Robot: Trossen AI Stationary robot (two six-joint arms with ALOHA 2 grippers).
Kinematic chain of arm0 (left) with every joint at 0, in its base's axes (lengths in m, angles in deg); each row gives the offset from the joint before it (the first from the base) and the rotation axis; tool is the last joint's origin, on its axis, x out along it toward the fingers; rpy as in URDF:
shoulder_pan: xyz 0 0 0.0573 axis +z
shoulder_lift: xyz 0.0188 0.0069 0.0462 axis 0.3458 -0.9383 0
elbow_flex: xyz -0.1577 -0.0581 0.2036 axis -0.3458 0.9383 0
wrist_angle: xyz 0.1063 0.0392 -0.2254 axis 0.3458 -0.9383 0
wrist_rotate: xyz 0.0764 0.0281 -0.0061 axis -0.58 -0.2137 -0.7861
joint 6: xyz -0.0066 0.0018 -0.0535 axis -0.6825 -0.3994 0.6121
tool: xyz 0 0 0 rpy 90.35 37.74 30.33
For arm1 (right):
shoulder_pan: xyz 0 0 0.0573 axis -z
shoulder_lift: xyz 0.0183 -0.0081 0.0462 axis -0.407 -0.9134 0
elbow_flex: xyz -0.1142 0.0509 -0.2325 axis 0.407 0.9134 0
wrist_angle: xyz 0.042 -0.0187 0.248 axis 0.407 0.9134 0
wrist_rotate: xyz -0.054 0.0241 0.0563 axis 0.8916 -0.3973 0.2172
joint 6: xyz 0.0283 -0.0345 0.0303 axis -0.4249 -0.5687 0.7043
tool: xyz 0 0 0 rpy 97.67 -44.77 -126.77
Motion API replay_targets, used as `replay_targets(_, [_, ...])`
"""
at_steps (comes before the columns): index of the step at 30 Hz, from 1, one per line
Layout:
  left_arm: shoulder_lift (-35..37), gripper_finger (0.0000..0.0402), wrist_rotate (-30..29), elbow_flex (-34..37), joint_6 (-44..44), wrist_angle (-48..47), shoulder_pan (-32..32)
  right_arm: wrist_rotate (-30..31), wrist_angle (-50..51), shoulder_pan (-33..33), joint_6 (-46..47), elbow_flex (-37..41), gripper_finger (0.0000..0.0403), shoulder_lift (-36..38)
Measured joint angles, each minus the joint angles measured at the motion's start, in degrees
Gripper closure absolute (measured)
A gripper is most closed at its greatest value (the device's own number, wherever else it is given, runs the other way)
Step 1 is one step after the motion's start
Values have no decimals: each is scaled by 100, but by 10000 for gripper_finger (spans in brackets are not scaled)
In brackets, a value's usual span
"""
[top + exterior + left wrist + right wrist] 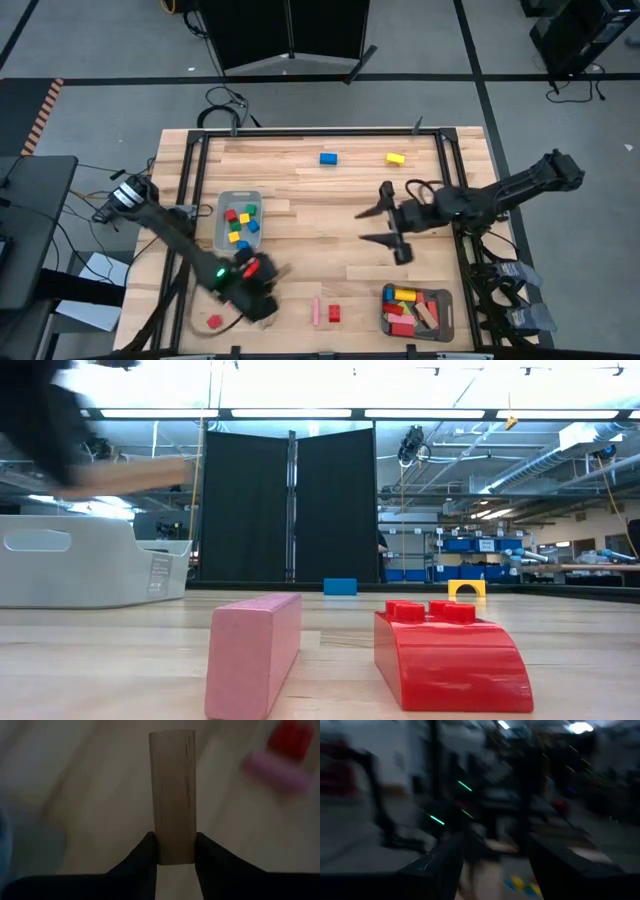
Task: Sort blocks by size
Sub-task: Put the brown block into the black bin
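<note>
A plain wooden bar (172, 795) is clamped between the fingers of the left gripper (175, 851), gripped at one end so that most of its length juts out past the fingertips. Beyond the bar's far end, off to one side, a pink bar (276, 770) and a red block (292, 737) are seen lying loose on the table (330, 210). The sorting is judged to be well under way: small cubes are gathered in the left tray (238, 221), near the left fingers, and larger pieces in the right tray (417, 311). Left to be sorted are the held bar, the pink and red pieces, a small red block (213, 321) by the left gripper, and a blue block (328, 158) and a yellow block (395, 158) well beyond both sets of fingers. The right gripper (382, 225) is held over mid-table, fingers apart and empty.
</note>
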Motion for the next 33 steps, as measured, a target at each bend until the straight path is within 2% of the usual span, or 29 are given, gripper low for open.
replay_targets(4, [-11,298,-45,-4,-2004,1568,940,-474,-350,-300,-37,-4,178,215])
replay_targets(8, [-137,298,523,-22,-3613,3261,1695,-449,-402,-635,-271,-4,178,350])
replay_targets(12, [-661,298,1326,-165,-4314,4368,2182,-447,-733,-935,-476,-4,178,436])
replay_targets(18, [-1712,298,2301,-967,-4682,5714,2363,-448,-846,-1304,-931,-9,178,494])
replay_targets(26, [-3338,298,3135,-2985,-4830,5795,2456,-223,-835,-1397,-1145,-4,178,498])
replay_targets(29, [-3840,298,3449,-3733,-4955,5377,2456,-217,-837,-1402,-1145,-4,178,496])
replay_targets(33, [-4317,298,3570,-4542,-5035,4659,2456,-185,-793,-1430,-1165,-4,178,498])
